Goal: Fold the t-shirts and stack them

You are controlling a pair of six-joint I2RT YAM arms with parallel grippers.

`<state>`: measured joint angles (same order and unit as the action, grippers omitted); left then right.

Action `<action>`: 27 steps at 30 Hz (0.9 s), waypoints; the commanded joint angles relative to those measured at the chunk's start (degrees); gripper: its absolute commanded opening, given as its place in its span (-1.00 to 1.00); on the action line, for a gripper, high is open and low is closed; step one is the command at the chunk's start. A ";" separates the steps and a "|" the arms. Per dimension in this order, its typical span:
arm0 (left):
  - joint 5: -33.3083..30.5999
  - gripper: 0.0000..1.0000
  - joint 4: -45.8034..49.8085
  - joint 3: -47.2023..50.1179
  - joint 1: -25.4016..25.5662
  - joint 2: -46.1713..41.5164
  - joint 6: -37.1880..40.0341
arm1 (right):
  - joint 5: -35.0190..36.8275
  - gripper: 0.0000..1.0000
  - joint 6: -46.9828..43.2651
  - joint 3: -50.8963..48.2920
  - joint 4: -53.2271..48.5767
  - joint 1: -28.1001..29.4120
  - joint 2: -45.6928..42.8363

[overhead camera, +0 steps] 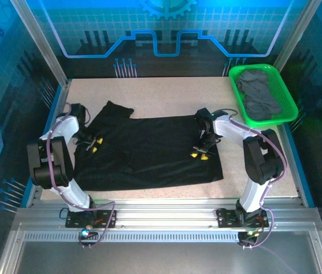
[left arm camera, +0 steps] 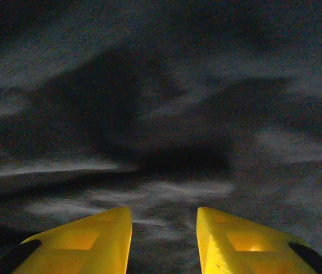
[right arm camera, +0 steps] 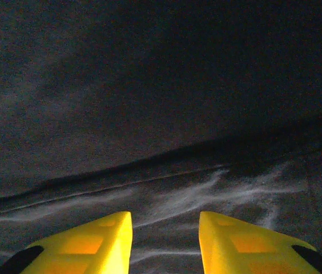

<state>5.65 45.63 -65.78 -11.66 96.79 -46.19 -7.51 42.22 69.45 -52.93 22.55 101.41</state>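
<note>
A black t-shirt [overhead camera: 149,154] lies spread flat across the middle of the table, with one sleeve pointing to the back at its left end. My left gripper [overhead camera: 95,145] hovers over the shirt's left side, its yellow fingers apart with nothing between them. The left wrist view has that gripper [left arm camera: 164,212] open just above wrinkled black cloth [left arm camera: 149,114]. My right gripper [overhead camera: 200,154] sits over the shirt's right part, also open and empty. Under the right gripper [right arm camera: 165,216] in the right wrist view, a cloth edge of the shirt [right arm camera: 149,85] runs across. Dark grey t-shirts [overhead camera: 258,94] are piled in the basket.
A bright green plastic basket [overhead camera: 236,73] stands at the back right corner of the table. Metal frame posts and blue walls ring the table. Bare pale tabletop [overhead camera: 166,94] lies behind the shirt.
</note>
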 commanded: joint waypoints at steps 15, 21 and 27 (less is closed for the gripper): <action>-3.10 -0.07 -5.35 -53.66 3.34 37.01 2.46 | -3.20 -0.07 -11.88 31.24 5.92 -7.72 12.81; -7.24 0.00 -2.87 -67.02 4.69 46.86 10.30 | -3.61 -0.06 -10.77 29.93 6.45 -8.74 12.63; -12.21 0.02 5.92 -72.72 6.21 52.18 11.93 | -3.94 -0.06 -9.02 25.70 8.45 -9.68 11.17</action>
<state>-2.02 43.88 -134.50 -6.22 145.97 -36.62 -10.13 32.38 96.49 -44.73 13.80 113.93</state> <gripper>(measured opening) 0.510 0.471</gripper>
